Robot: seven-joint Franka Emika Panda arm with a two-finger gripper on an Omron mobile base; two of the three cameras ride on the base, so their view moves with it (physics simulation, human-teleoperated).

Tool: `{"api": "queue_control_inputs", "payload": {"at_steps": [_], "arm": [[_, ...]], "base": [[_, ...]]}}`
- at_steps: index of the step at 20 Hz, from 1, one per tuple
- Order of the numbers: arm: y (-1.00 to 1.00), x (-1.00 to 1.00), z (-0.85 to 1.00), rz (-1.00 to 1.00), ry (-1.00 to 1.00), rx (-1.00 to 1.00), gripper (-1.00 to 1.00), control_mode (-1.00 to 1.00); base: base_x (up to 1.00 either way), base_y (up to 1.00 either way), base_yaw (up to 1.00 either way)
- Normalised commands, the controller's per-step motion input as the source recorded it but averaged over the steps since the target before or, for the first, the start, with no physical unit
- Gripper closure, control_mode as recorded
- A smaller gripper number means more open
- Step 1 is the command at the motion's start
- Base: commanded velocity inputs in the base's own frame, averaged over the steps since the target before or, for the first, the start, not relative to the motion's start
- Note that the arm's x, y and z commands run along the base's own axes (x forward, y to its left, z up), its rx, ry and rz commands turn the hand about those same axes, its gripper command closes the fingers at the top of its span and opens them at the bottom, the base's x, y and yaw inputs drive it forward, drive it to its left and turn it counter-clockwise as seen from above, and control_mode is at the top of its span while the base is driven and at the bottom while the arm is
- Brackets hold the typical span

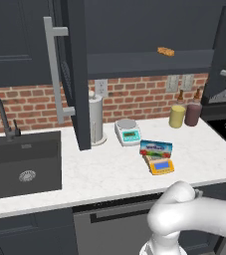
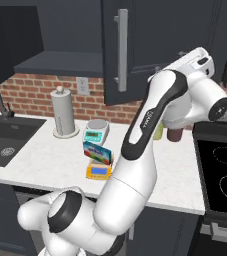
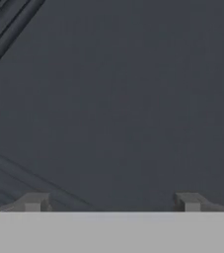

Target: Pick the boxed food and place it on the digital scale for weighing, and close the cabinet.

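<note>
Boxed food (image 1: 156, 148) atop digital scale (image 1: 161, 166), cabinet (image 1: 77, 74) door ajar, pincer (image 3: 112, 201) spread.

Lighting is even and diffuse in both base views, with no single source evident. The white marble table (image 1: 109, 172) reads bright without glare. Soft shadows sit beside the paper towel roll (image 1: 95, 119) and under the open cabinet (image 1: 134, 30), whose interior is dim. All pictures are low-resolution and slightly soft. The hand view is dark, flat and blurred, close against a charcoal surface.
</note>
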Motion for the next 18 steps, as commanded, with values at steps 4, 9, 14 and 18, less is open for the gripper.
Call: {"api": "queue_control_inputs", "payload": {"at_steps": [4, 9, 14, 18], "arm": [[0.50, 1.00, 0.00, -0.03, -0.01, 0.00, -1.00, -1.00], [0.39, 0.98, 0.00, -0.04, 0.00, 0.00, -1.00, -1.00], [0.32, 0.96, 0.00, -0.04, 0.00, 0.00, -1.00, -1.00], [0.31, 1.00, 0.00, -0.05, 0.00, 0.00, -1.00, -1.00]], "base": [[0.00, 0.00, 0.00], [0.00, 0.00, 0.00], [0.00, 0.00, 0.00], [0.00, 0.00, 0.00]]}}
